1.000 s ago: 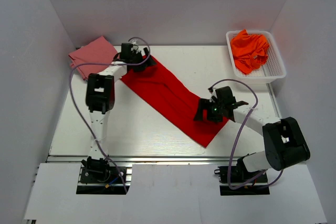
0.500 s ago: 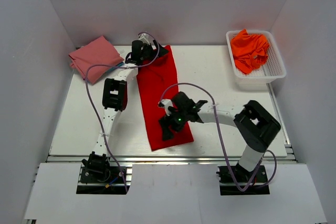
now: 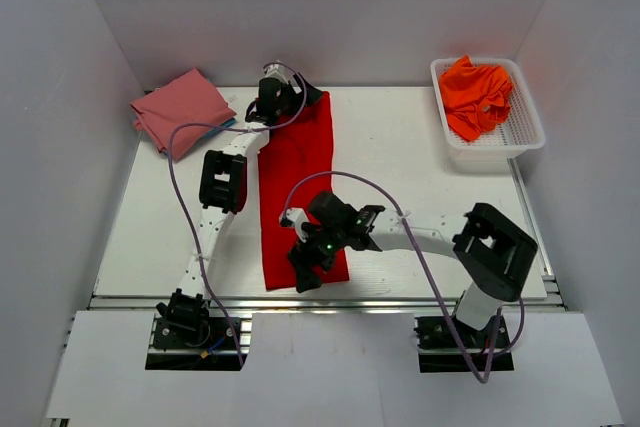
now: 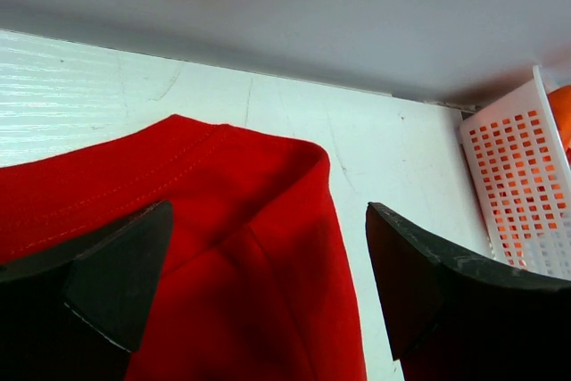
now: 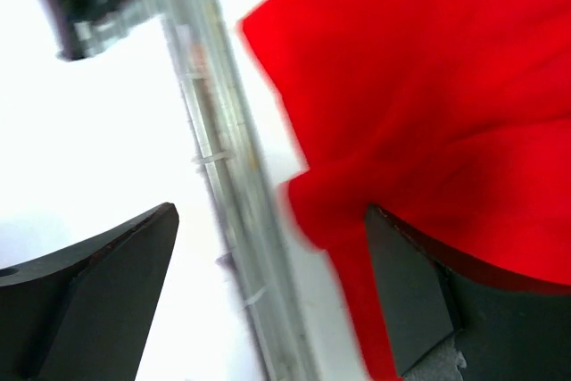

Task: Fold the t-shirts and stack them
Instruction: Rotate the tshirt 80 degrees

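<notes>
Right gripper (image 3: 303, 271): We see it low over the near end of the red shirt (image 3: 298, 187), close to the front edge of the table (image 3: 420, 147). Its two fingers are wide apart. Red cloth lies by one finger, but nothing is pinched. Its wrist picture is blurry.
Red shirt: It lies flat on the table as one long, thin strip. It runs from the front edge up to the back, a bit left of the middle.
Left gripper (image 3: 272, 97): It sits at the far end of the strip. Its fingers are apart too. The red cloth lies flat under the gap, with a small bump at the hem.
Pink shirt (image 3: 180, 107): It is folded into a flat square at the far left corner, apart from the red one.
Orange shirts (image 3: 478, 95): They lie in a crumpled heap in the white basket (image 3: 530, 132) at the far right.
Done so far: We think the pink shirt is finished. The red one looks about half folded, narrow but not yet short.
Left to do: We think the red strip must be folded end to end and put on the pink shirt. Then the orange shirts need folding and stacking. So a lot is left.
</notes>
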Robot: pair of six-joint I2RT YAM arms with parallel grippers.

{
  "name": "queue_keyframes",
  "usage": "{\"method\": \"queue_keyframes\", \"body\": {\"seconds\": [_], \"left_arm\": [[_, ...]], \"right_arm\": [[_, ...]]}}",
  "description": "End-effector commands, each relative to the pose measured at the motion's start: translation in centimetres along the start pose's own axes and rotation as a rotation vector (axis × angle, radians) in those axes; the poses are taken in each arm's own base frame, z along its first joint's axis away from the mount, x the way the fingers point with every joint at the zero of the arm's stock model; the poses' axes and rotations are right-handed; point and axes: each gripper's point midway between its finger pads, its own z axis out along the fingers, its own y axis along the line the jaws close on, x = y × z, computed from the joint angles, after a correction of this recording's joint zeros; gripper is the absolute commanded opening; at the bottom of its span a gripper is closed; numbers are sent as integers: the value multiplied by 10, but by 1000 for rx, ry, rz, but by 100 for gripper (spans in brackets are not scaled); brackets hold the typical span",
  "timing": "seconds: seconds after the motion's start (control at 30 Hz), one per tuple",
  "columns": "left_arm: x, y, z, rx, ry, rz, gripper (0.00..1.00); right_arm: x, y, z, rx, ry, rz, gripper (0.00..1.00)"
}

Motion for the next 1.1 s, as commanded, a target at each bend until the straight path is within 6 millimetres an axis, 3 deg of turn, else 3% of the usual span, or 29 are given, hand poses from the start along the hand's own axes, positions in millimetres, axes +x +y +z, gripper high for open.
{"method": "queue_keyframes", "body": {"seconds": [0.0, 0.07, 0.1, 0.17, 0.23, 0.33, 0.37, 0.4, 0.5, 0.53, 0.57, 0.63, 0.67, 0.7, 0.77, 0.8, 0.87, 0.9, 0.93, 0.97, 1.03, 1.07], "left_arm": [[44, 59, -6, -192, 102, -48, 100], [25, 48, -6, -188, 65, -29, 100], [25, 48, -6, -188, 65, -29, 100], [11, 28, -10, -143, 58, -13, 100], [-4, 11, -13, -108, 46, 13, 100], [-43, -32, -29, -50, 20, 97, 100], [-53, -42, -35, -39, 23, 136, 100], [-83, -73, -49, -9, -19, 172, 100], [-121, -101, -80, -55, -58, 232, 100], [-145, -130, -103, -33, -92, 258, 100], [-156, -140, -116, -42, -108, 281, 100], [-157, -143, -140, -97, -74, 289, 100], [-173, -164, -167, -99, -92, 303, 100], [-148, -144, -180, -170, 2, 305, 100], [-125, -132, -212, -240, 88, 297, 100], [-96, -116, -248, -310, 150, 265, 100], [-63, -113, -280, -287, 163, 249, 100], [1, -81, -303, -303, 275, 183, 100], [-8, -110, -324, -213, 186, 193, 100], [43, -89, -345, -236, 280, 145, 100], [68, -90, -379, -247, 325, 98, 100], [97, -77, -396, -282, 396, 84, 100]], "right_arm": [[-7, 28, -16, -60, -34, -81, 90], [-8, 34, -20, -65, -45, -108, 90], [-9, 37, -22, -59, -54, -116, 90], [-12, 36, -26, -37, -75, -114, 90], [-15, 28, -31, 24, -108, -83, 90], [-25, 10, -46, 166, -217, -37, 90], [-37, -2, -57, 257, -283, -16, 90], [-34, -9, -61, 290, -293, 3, 90], [-37, -41, -77, 467, -327, 94, 90], [-37, -48, -78, 489, -333, 127, 90], [-38, -49, -80, 483, -339, 136, 90], [-37, -58, -82, 500, -345, 185, 90], [-36, -60, -82, 504, -347, 211, 90], [-36, -68, -89, 527, -366, 240, 90], [-27, -77, -92, 552, -369, 288, 90], [-24, -82, -95, 563, -373, 309, 90], [-11, -89, -95, 542, -341, 338, 90], [-9, -85, -91, 501, -323, 342, 90], [0, -79, -85, 445, -267, 359, 90], [1, -79, -84, 427, -251, 355, 90], [16, -70, -74, 345, -171, 374, 90], [18, -67, -73, 328, -155, 351, 90]]}}
